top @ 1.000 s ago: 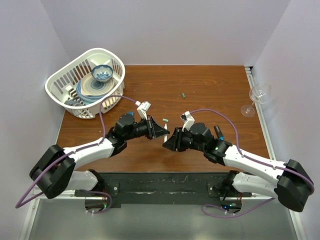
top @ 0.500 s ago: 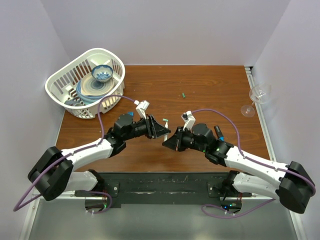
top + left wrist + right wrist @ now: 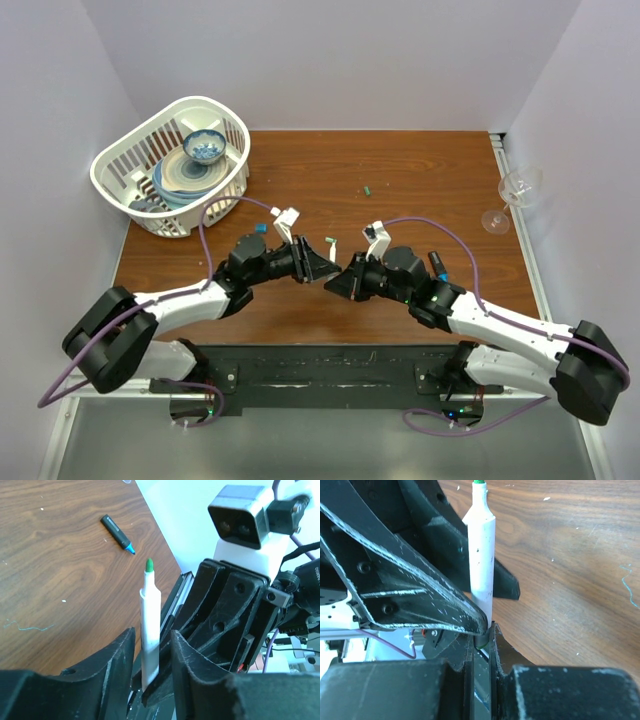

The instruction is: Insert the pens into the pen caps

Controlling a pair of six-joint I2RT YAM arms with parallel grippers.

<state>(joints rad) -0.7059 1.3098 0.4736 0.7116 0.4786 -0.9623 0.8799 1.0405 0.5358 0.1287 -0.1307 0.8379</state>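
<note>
A white pen [image 3: 150, 625] with a green tip [image 3: 149, 565] stands upright between the two grippers over the near middle of the table. My right gripper [image 3: 482, 637] is shut on its lower end, at a green ring. My left gripper [image 3: 151, 634] is open around the same pen, with a gap showing beside the barrel. From the top view both grippers [image 3: 318, 270] [image 3: 336, 283] meet nose to nose with the pen showing between them. A green pen cap [image 3: 329, 240] lies just behind them, another green cap [image 3: 368, 188] farther back, and a blue cap [image 3: 259, 227] lies by the left arm.
A dark marker with a blue tip [image 3: 118, 534] [image 3: 436, 263] lies on the wood by the right arm. A white basket [image 3: 120, 160] of dishes stands at the back left. A wine glass [image 3: 515, 195] lies at the right edge.
The right gripper has shut on the pen's lower end. The left gripper, shut on the pen a second ago, has opened. The arms have drawn slightly closer together.
</note>
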